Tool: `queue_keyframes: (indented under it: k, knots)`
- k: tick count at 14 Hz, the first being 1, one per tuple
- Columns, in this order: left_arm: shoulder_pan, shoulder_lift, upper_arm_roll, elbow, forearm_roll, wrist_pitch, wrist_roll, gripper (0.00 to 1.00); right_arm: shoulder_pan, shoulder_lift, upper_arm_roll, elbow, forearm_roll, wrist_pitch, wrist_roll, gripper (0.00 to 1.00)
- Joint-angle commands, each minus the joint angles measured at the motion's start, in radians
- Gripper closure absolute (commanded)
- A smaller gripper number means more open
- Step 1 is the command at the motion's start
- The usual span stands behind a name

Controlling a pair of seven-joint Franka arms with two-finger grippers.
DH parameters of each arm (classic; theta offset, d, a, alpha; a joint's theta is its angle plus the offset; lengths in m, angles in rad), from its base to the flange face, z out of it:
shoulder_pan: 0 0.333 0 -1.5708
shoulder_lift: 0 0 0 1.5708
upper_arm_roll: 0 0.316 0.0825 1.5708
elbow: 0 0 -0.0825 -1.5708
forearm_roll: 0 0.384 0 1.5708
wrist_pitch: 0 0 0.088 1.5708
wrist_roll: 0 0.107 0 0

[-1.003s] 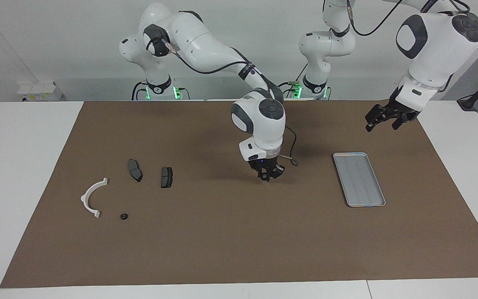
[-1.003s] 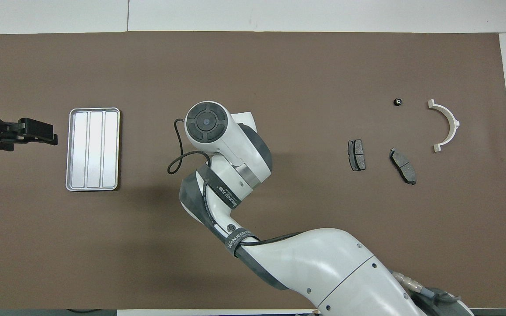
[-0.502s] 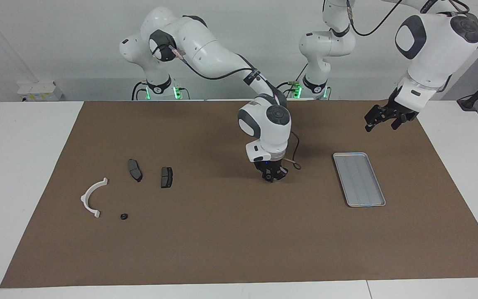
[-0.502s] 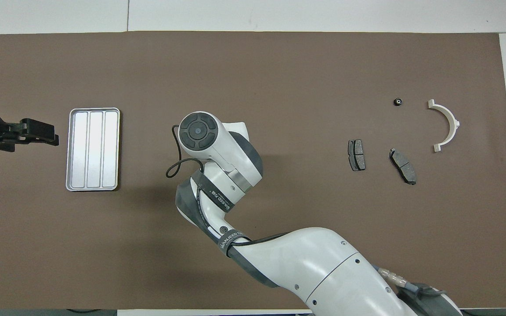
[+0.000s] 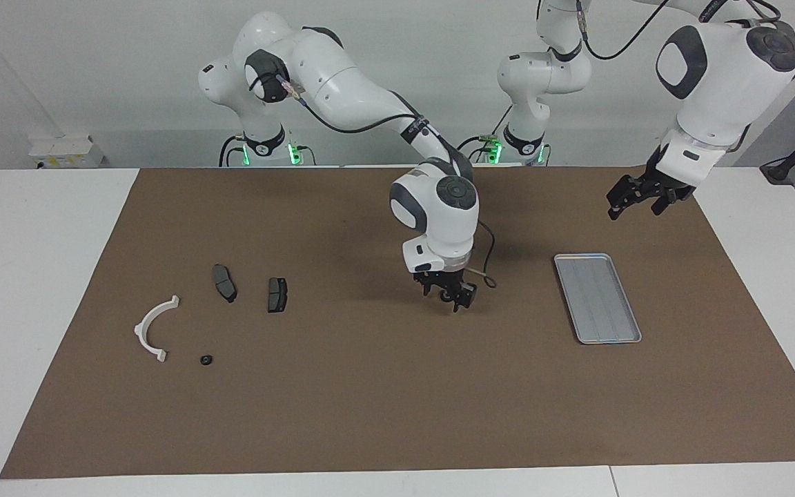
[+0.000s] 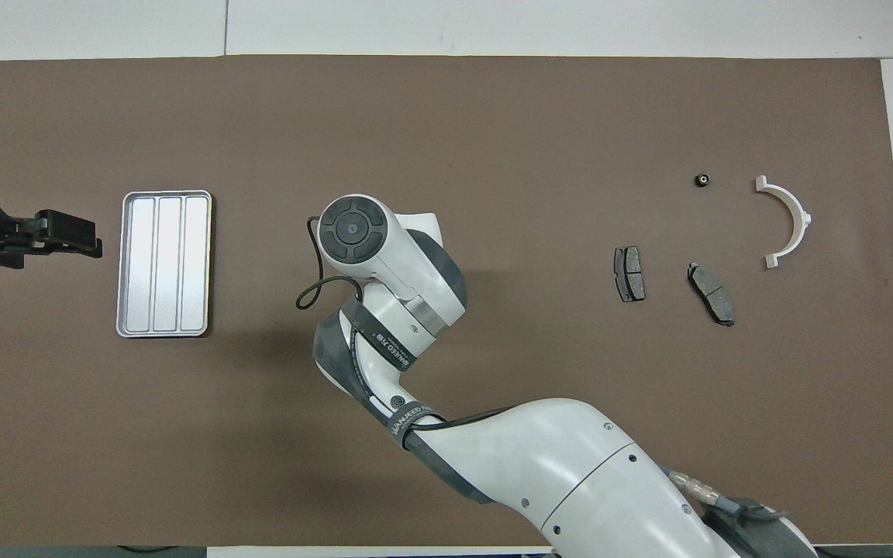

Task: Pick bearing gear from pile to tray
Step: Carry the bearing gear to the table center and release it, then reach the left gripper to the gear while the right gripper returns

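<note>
A small black round bearing gear (image 5: pixel 206 359) (image 6: pixel 701 180) lies in the pile at the right arm's end of the mat, beside a white half-ring bracket (image 5: pixel 141 330) (image 6: pixel 801 213). Two dark grey plates (image 5: pixel 224 283) (image 5: pixel 277 295) lie nearer to the robots. The silver tray (image 5: pixel 597 297) (image 6: pixel 163 263) holds nothing. My right gripper (image 5: pixel 447 297) hangs low over the mat's middle, between pile and tray, with its fingers apart; whether a small piece sits between them I cannot tell. Its own wrist (image 6: pixel 357 229) hides it from overhead. My left gripper (image 5: pixel 638 207) (image 6: pixel 94 236) waits open over the mat beside the tray.
The brown mat (image 5: pixel 370 400) covers most of the white table. A thin cable loop (image 6: pixel 311 291) hangs off the right wrist. The right forearm (image 6: pixel 539 457) stretches over the mat's near part.
The right gripper's fingers were together and now stand apart. The right wrist drifted toward the tray, then eased back a little. The left arm barely moved.
</note>
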Motion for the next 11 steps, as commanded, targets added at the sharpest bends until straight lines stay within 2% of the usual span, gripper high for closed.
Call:
queue_keyframes:
  k: [1, 4, 7, 10, 11]
  knots:
    - [-0.067, 0.020, 0.000, -0.021, 0.022, 0.037, -0.164, 0.00, -0.141, -0.092, 0.070, 0.033, -0.001, -0.134, -0.211, 0.00]
    - [-0.209, 0.113, 0.000, 0.029, 0.021, 0.073, -0.414, 0.00, -0.294, -0.182, 0.072, 0.033, 0.079, -0.246, -0.546, 0.00]
    - [-0.311, 0.196, 0.000, 0.066, 0.015, 0.170, -0.646, 0.00, -0.415, -0.206, 0.072, 0.031, 0.095, -0.301, -0.813, 0.00]
    - [-0.412, 0.403, 0.004, 0.205, 0.019, 0.176, -0.842, 0.00, -0.507, -0.204, 0.070, 0.019, 0.086, -0.298, -1.005, 0.00]
    - [-0.434, 0.449, 0.003, 0.226, 0.018, 0.199, -0.901, 0.00, -0.535, -0.200, 0.070, 0.017, 0.085, -0.297, -1.078, 0.00]
